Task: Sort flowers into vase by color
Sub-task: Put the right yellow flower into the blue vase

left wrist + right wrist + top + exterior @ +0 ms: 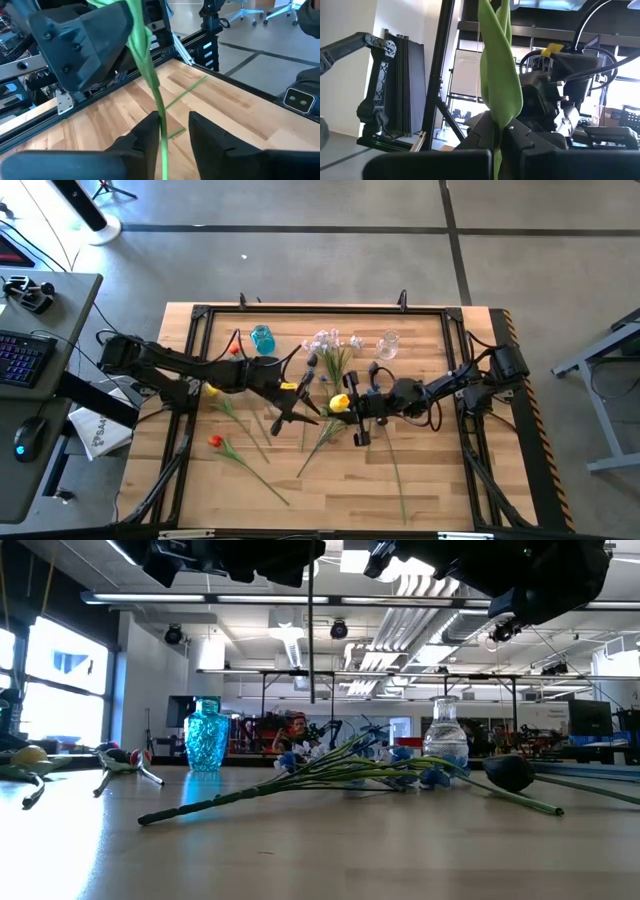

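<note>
My right gripper (350,408) is shut on a yellow flower (340,402) above the table's middle. Its thin stem (311,640) hangs straight down, ending clear of the wood. My left gripper (303,413) is open right beside it; its fingers (150,131) stand on either side of that stem (159,107), and I cannot tell whether they touch it. The blue vase (262,338) and the clear vase (388,343) stand upright at the far side. Red (215,442), orange (234,350) and another yellow flower (210,390) lie on the table's left part. My right gripper pinches the yellow flower's stem (497,131) between its two fingers, just below a long green leaf (501,75) that rises above them. The fingers come level from the table's right, across the stem. The flower is upright and lifted clear.
A heap of pale and blue sprays (330,342) with long stems (330,778) lies between the vases and reaches toward the near edge. A dark flower head (510,772) lies at the right. A black frame (195,315) rims the table; there is bare wood at the near right.
</note>
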`<state>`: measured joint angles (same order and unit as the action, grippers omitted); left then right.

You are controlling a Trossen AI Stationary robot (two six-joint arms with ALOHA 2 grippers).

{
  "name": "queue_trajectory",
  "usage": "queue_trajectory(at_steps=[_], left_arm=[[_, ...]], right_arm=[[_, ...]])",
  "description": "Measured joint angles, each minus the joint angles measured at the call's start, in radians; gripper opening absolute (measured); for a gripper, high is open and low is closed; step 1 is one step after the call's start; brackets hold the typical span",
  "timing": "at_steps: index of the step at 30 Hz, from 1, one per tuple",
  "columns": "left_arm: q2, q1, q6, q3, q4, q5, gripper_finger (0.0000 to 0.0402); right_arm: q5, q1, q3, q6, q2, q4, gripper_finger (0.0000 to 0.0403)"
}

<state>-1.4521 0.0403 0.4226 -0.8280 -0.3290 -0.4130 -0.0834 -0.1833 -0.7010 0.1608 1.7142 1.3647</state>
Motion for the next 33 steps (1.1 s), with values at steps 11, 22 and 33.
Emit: queue_trajectory(at_steps=[11,22,33], left_arm=[[0.000,-0.015,-0.029,-0.002,0.037,-0.026,0.0005],[0.000,-0.041,-0.226,-0.087,0.312,0.021,0.0001],[0.000,-0.068,-0.361,-0.095,0.300,0.138,0.0001]], right_arm=[[0.004,0.000,0.001,-0.007,0.000,-0.017,0.0001],[0.142,0.006,0.001,-0.061,0.000,-0.110,0.0001],[0.180,-0.034,0.001,0.157,-0.001,-0.115,0.0001]])
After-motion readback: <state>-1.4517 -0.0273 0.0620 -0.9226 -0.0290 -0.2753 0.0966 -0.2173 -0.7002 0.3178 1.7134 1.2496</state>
